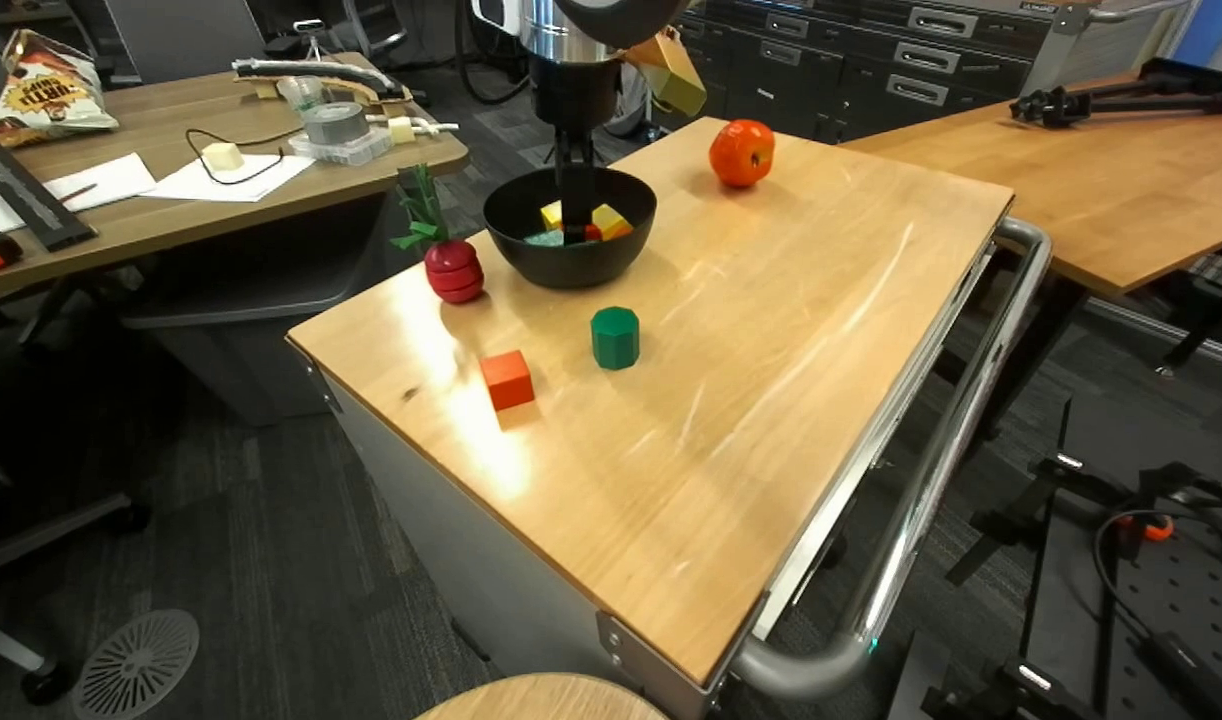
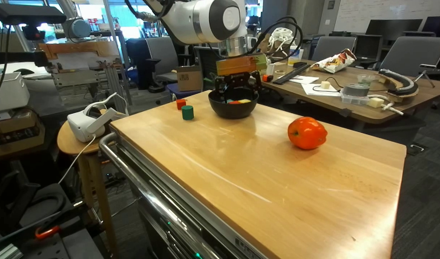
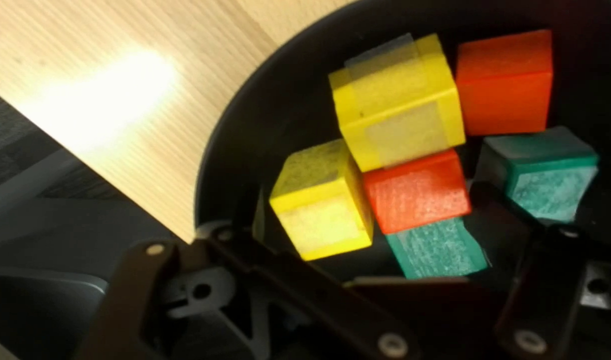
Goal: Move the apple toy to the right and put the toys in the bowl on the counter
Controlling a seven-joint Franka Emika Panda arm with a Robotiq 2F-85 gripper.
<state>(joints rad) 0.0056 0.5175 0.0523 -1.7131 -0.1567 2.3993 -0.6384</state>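
Note:
The black bowl (image 1: 571, 265) stands on the wooden counter (image 1: 751, 420). My gripper (image 2: 238, 91) points down into it with fingers spread wide. In the wrist view they straddle a yellow block (image 3: 325, 200), a red block (image 3: 418, 192) and a teal block (image 3: 438, 250), none of them clamped. Farther up in the bowl lie another yellow block (image 3: 398, 102), another red block (image 3: 505, 82) and a second teal block (image 3: 550, 175). Outside the bowl are the apple toy (image 2: 306, 133), a green block (image 1: 615, 338), an orange-red cube (image 1: 507, 381) and a dark-red round toy (image 1: 454, 272) with green leaves.
A metal rail (image 1: 956, 470) runs along one side of the counter. Near it are a cluttered desk (image 2: 306, 90) and another wooden table (image 1: 1121, 180). A white headset (image 2: 88, 122) rests on a round stool (image 2: 67, 138).

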